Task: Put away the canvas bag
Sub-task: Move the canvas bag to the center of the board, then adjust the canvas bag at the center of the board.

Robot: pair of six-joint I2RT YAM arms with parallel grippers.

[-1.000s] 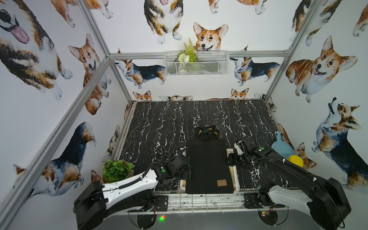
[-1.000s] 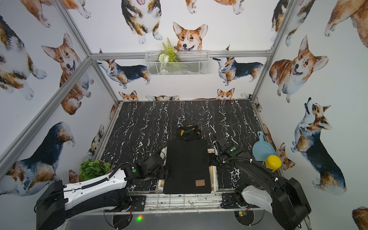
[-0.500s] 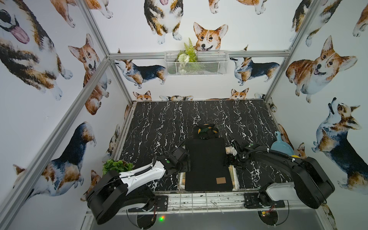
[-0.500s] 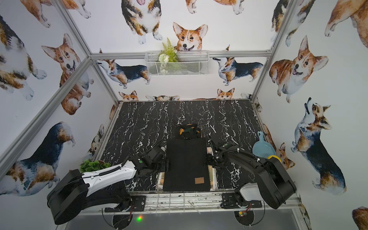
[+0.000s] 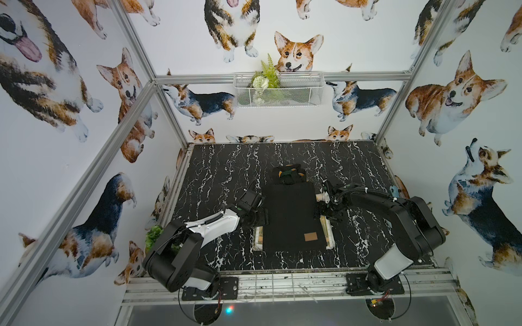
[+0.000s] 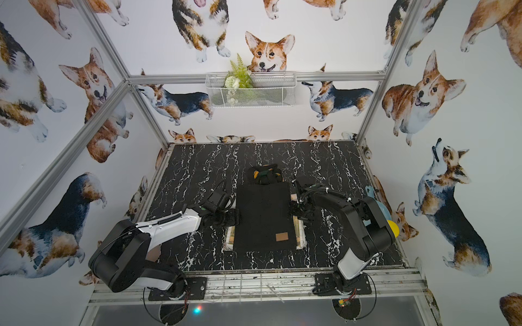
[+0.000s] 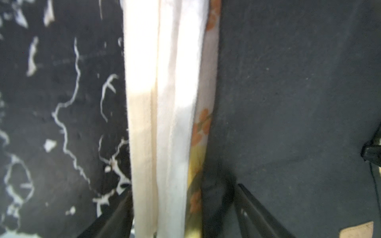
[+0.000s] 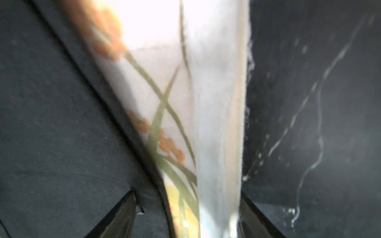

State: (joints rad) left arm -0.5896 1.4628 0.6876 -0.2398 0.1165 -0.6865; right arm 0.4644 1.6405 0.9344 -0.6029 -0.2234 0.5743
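Note:
A black canvas bag point(image 5: 291, 217) point(image 6: 262, 217) with a tan patch lies flat on a stack of white, flower-printed cloth point(image 5: 327, 234) near the table's front. My left gripper point(image 5: 258, 218) point(image 6: 230, 218) is down at the stack's left edge. In the left wrist view it point(image 7: 182, 206) stands open, straddling the white cloth point(image 7: 165, 123) and the black bag's edge point(image 7: 288, 103). My right gripper point(image 5: 324, 211) point(image 6: 299, 210) is at the right edge. Its wrist view shows it point(image 8: 186, 206) open astride the white cloth point(image 8: 216, 123) and black bag point(image 8: 61, 123).
A dark bundle with orange and green point(image 5: 288, 175) lies at the bag's far end. A wire basket point(image 5: 276, 91) with greenery hangs on the back wall. A green plant point(image 5: 154, 234) sits at the left; a blue dustpan point(image 6: 375, 197) and yellow ball point(image 6: 392, 227) sit at the right.
Both arms have drawn their elbows back and their grippers have come down onto the stack's side edges, a little farther from the front. The jaws have narrowed slightly.

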